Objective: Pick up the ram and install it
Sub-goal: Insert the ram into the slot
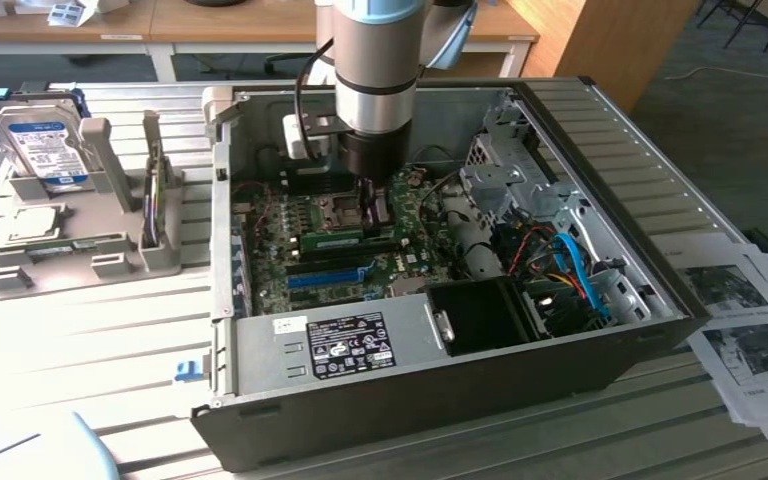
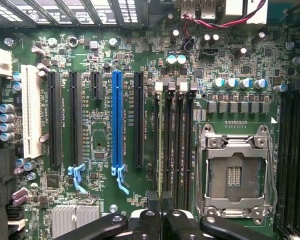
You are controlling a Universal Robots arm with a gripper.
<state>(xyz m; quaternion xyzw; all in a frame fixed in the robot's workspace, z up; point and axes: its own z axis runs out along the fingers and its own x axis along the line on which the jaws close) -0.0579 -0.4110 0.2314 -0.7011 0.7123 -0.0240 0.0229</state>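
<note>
The ram [image 1: 335,240] is a thin green stick standing on edge at the memory slots of the motherboard, inside the open computer case [image 1: 491,385]. In the wrist view, the ram [image 2: 157,145] shows as a narrow strip running away from my fingertips, beside three dark memory slots [image 2: 179,145]. My gripper [image 1: 376,215] reaches straight down into the case at the stick's end on the exterior view's right. Its black fingers [image 2: 151,200] stand almost together on the stick. I cannot tell whether the stick is fully seated.
A blue expansion slot [image 2: 117,120] and the CPU socket [image 2: 235,172] flank the memory slots. The power supply [image 1: 344,345], a black fan box [image 1: 484,315] and cables [image 1: 564,265] crowd the case. A hard drive [image 1: 40,145] stands in a grey rack. Papers [image 1: 744,330] lie at the exterior view's right.
</note>
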